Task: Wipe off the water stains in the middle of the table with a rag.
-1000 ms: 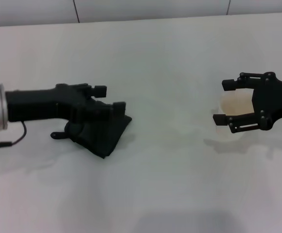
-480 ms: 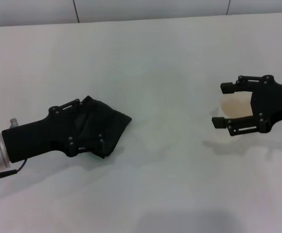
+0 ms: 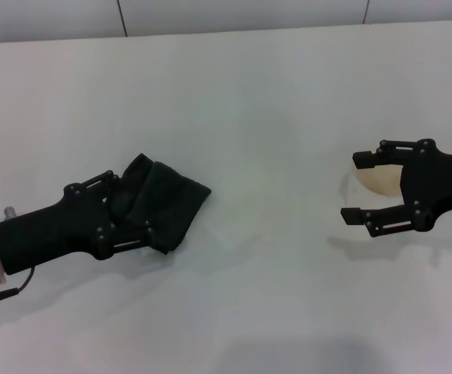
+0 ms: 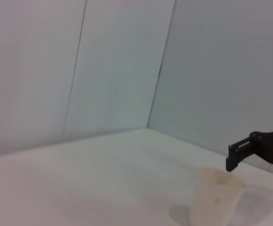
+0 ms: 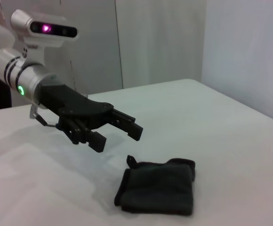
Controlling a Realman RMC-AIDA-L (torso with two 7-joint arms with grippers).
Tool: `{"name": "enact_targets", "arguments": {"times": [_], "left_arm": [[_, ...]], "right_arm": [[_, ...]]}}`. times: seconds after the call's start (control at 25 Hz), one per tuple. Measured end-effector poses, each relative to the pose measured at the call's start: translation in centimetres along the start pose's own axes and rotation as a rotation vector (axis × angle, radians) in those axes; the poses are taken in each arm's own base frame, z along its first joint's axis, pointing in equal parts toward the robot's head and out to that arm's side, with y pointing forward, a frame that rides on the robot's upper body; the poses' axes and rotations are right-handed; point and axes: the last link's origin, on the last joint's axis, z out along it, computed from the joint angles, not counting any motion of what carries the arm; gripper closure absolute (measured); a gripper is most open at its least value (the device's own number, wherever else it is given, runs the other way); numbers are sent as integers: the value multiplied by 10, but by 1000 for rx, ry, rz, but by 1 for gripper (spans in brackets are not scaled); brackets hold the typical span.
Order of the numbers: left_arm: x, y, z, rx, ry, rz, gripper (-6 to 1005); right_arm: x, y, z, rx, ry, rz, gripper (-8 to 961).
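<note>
The rag (image 3: 167, 204), a dark, folded cloth, is seen lying flat on the white tabletop (image 3: 265, 93) at the left of the scene. In the right wrist view the rag (image 5: 157, 192) rests on the surface with nothing gripping it.

The left pincer (image 3: 125, 214) is held over the near-left part of the rag in the head view. From the right wrist view the left pincer (image 5: 115, 132) is shown raised above the tabletop (image 5: 230, 141), clear of the cloth, with its fingers (image 5: 127, 125) spread apart and nothing between them.

The right pincer (image 3: 360, 187) is found at the right of the scene, well apart from the rag. Its fingers (image 3: 366, 159) are spread, one on the far side and one on the near side of a white paper cup (image 3: 378, 181). Whether the cup is touched by the fingers cannot be told. In the left wrist view the cup (image 4: 215, 197) is seen standing upright on the tabletop (image 4: 80, 179), with one finger of the right pincer beside its rim.

No orange-brown blotch can be made out in the middle of the tabletop; only a faint, pale mark is seen there, too weak to be identified.
</note>
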Motion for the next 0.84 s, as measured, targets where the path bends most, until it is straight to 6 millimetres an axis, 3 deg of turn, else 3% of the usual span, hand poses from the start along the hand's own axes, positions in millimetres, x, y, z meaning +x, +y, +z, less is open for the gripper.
{"name": "enact_targets", "arguments": {"times": [0.28,0.84], "left_arm": [[-1,-4,-2,-14,-68,-85,105],[5,-10,-5,-15,-84,-169,105]], "right_arm": [[11,1,1,6,7,10,79],[11,1,2,5,2,2,79]]}}
